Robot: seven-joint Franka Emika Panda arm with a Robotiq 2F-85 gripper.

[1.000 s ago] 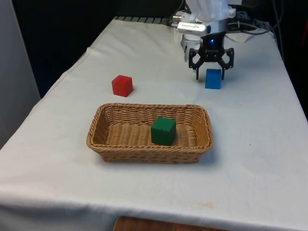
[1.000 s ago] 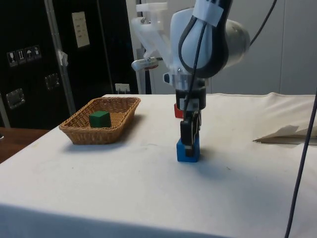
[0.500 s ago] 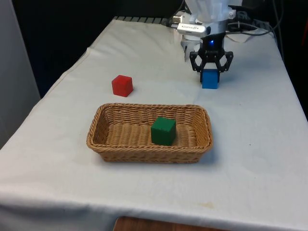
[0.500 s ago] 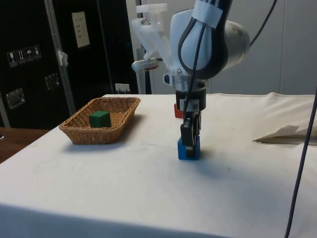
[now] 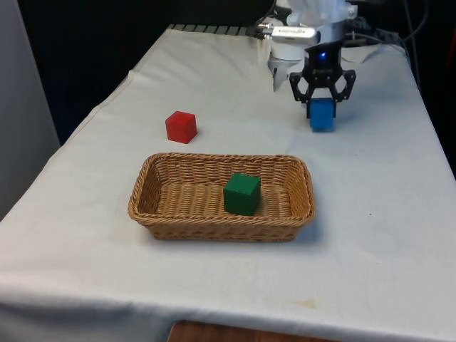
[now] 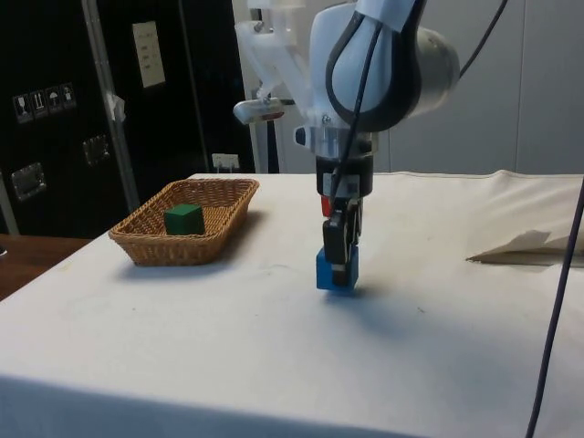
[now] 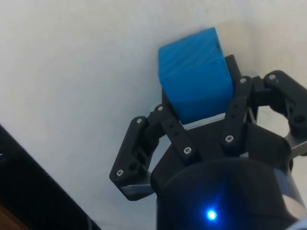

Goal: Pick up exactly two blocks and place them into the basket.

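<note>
From the front, my gripper is clamped on the blue block, which hangs between my fingers above the cloth at the far right. The basket sits nearer, in the middle, with the green block inside. The red block lies on the cloth behind the left half of the basket.

From the side, the blue block is lifted just clear of the cloth, gripped at its top by my gripper.

At my wrist, the blue block sits between my fingers, pinched on both sides.
</note>
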